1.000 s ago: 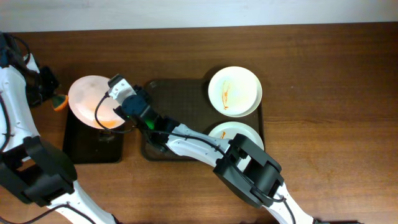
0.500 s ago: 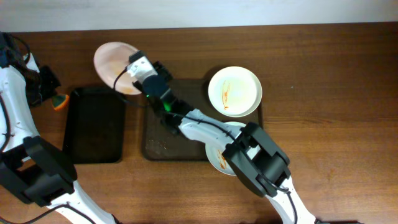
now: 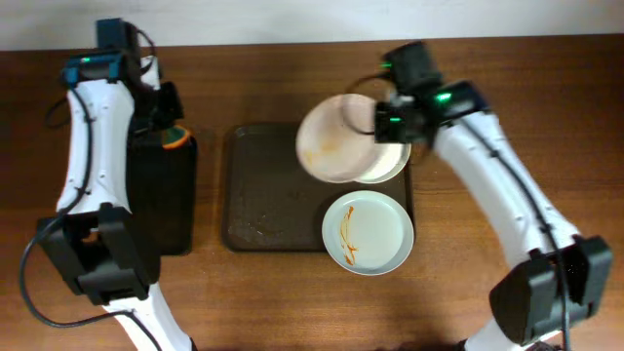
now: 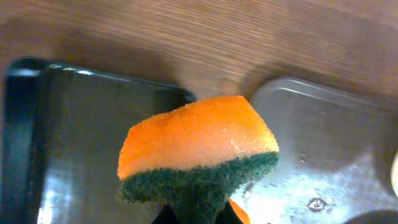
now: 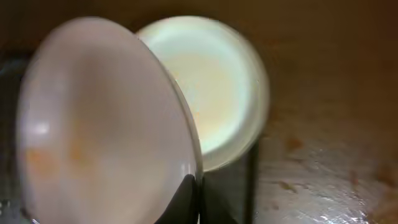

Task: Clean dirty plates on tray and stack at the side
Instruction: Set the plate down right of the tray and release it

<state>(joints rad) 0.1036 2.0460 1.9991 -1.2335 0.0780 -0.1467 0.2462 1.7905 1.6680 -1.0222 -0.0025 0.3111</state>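
- My right gripper [image 3: 378, 119] is clenched on the rim of a pale pinkish round plate [image 3: 334, 139]; it holds the plate tilted in the air above the far right of the large dark brown rectangular tray [image 3: 263, 195]; I judge the plate, its face faintly orange-smeared, is being carried to the right to be set down on the table.
- My left gripper [image 4: 194, 213] is clamped on an orange sponge with a green scouring side [image 4: 198, 144]; the sponge hangs over the far end of the narrow black tray [image 3: 161, 210], well apart from the held plate (so no scrubbing is under way).
- Count: three plates; the held one, a white plate [image 3: 392, 164] lying in the tray's far-right corner and partly under it, and a sauce-streaked white plate [image 3: 369, 231] at the near-right corner, seemingly overlapping the rim; two trays; one sponge; nothing is stacked at the side yet, as I judge it.
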